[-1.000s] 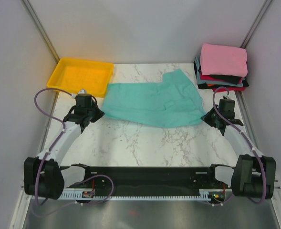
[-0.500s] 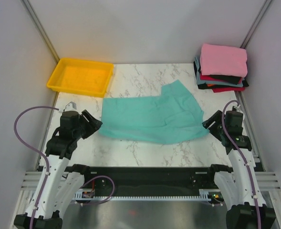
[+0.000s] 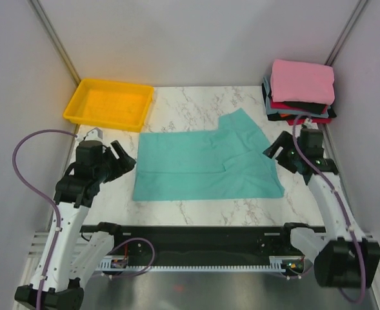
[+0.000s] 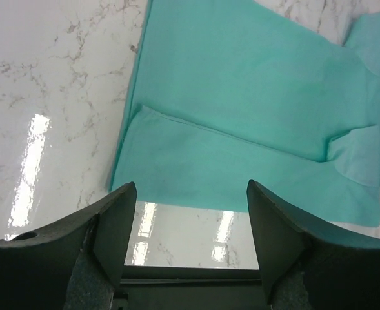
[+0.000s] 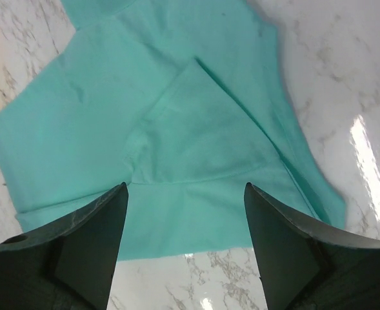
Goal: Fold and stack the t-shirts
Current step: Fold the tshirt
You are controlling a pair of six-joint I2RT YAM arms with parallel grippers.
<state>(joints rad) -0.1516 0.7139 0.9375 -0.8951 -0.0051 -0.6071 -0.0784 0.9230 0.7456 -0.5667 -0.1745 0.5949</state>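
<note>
A teal t-shirt (image 3: 206, 165) lies flat in the middle of the marble table, its near long edge folded over itself; it shows too in the left wrist view (image 4: 254, 97) and the right wrist view (image 5: 170, 129). Folded t-shirts (image 3: 300, 90) sit stacked at the back right, a pink one on top. My left gripper (image 3: 122, 160) hovers open just off the shirt's left edge with nothing between its fingers. My right gripper (image 3: 278, 148) hangs open above the shirt's right end, also holding nothing.
A yellow plastic tray (image 3: 109, 103) stands at the back left. White walls close in the table on the left, right and back. The black base rail (image 3: 190, 236) runs along the near edge.
Both grippers have opened and let go of the teal shirt, then risen off it. The shirt's near edge now lies folded over and flat, nearer the front.
</note>
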